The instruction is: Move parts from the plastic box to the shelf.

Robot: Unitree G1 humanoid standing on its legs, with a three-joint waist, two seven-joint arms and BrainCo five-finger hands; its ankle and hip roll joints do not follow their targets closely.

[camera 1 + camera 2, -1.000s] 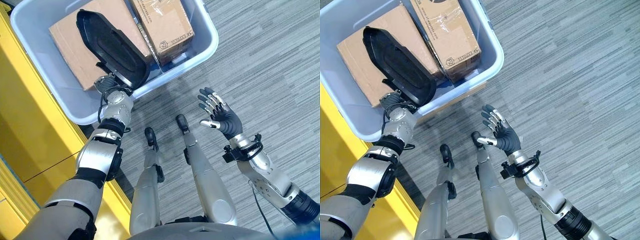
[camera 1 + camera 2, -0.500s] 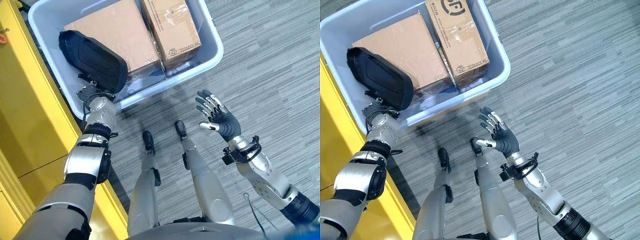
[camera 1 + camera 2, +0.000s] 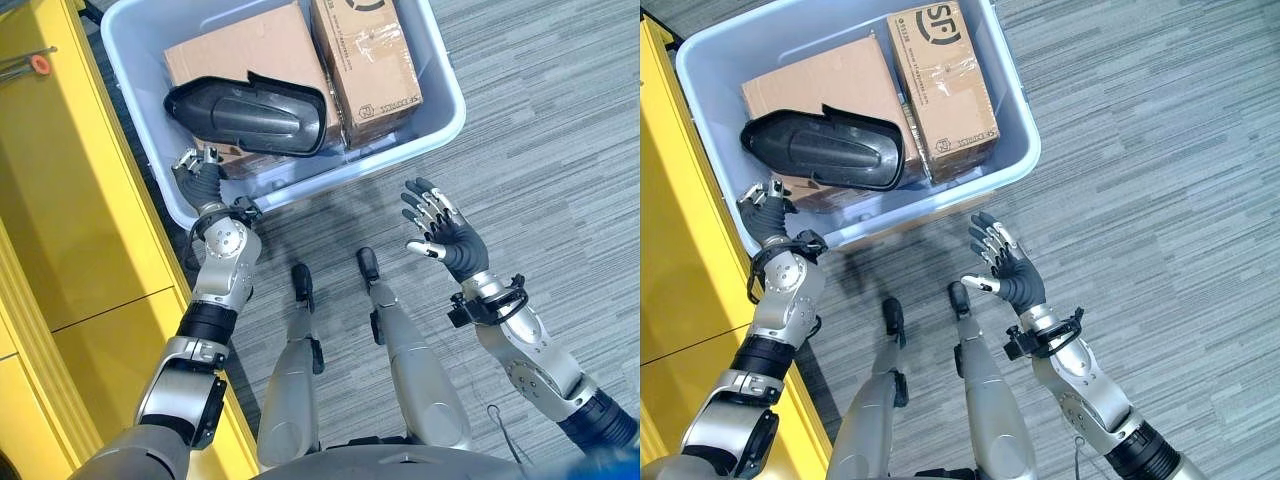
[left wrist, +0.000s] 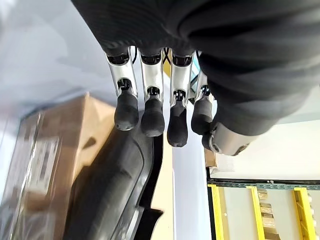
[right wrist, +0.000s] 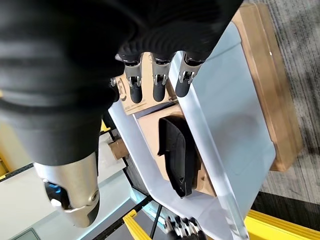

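While in the plastic box (image 3: 440,120) | black part (image 3: 250,105) just beyond left hand (image 3: 197,175)

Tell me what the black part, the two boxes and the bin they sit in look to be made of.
Black part: likely moulded plastic, matte with a soft sheen along its curved shell.
Two boxes: brown corrugated cardboard, one with glossy clear tape across its top.
Bin: pale blue-grey plastic, smooth with a rounded rim, apparently slightly translucent.

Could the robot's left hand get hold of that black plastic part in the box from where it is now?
Probably yes: the left hand is empty at the plastic box's near rim, right beside the black part, which lies on top, uncovered.
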